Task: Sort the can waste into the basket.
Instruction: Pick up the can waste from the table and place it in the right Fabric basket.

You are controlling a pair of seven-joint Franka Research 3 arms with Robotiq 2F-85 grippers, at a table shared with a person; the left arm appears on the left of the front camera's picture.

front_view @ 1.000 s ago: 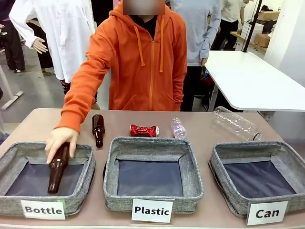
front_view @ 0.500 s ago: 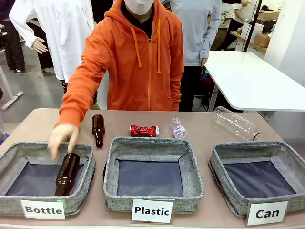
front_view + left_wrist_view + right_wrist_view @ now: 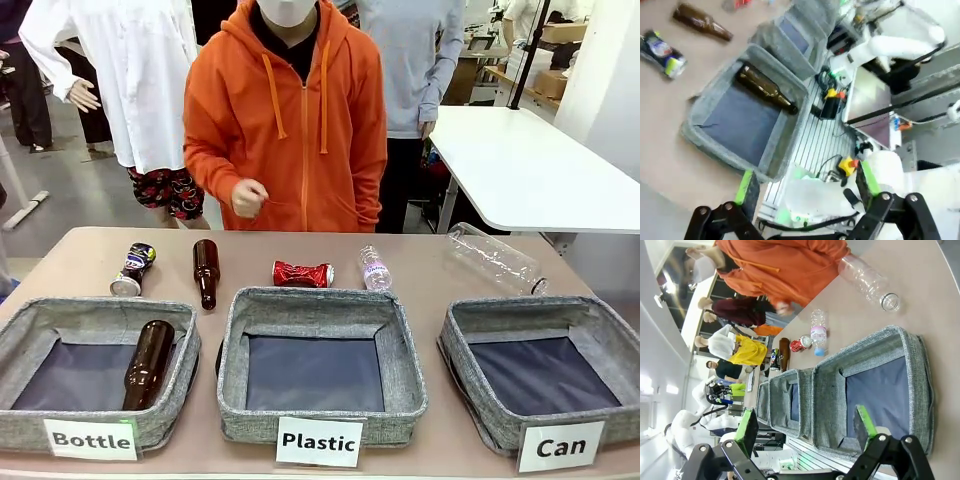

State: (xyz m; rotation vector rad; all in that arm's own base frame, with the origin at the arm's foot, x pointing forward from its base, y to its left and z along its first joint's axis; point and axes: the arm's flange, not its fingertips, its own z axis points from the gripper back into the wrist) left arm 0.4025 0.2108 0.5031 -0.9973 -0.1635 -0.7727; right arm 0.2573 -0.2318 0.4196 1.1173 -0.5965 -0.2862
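A crushed shiny red can (image 3: 302, 274) lies on the table behind the middle basket. Far left, behind the left basket, a dark printed can (image 3: 132, 269) lies on its side. The grey basket labelled "Can" (image 3: 520, 309) stands at the front right with nothing in it. The left wrist view looks down past my open left gripper (image 3: 807, 182) at the dark can (image 3: 661, 48). My right gripper (image 3: 806, 424) hangs open short of the "Can" basket (image 3: 922, 385), with the red can (image 3: 799, 344) farther off. Neither gripper holds anything.
The "Bottle" basket (image 3: 95, 310) holds a brown bottle (image 3: 148, 363); another brown bottle (image 3: 206, 272) lies behind it. The "Plastic" basket (image 3: 320, 298) is in the middle. A small plastic bottle (image 3: 375, 268) and a large clear bottle (image 3: 497, 259) lie at the back. The person's hand (image 3: 248, 198) is at the chest.
The person dropped the brown bottle into the "Bottle" basket and pulled the arm back to the chest. The dark can behind that basket is now uncovered.
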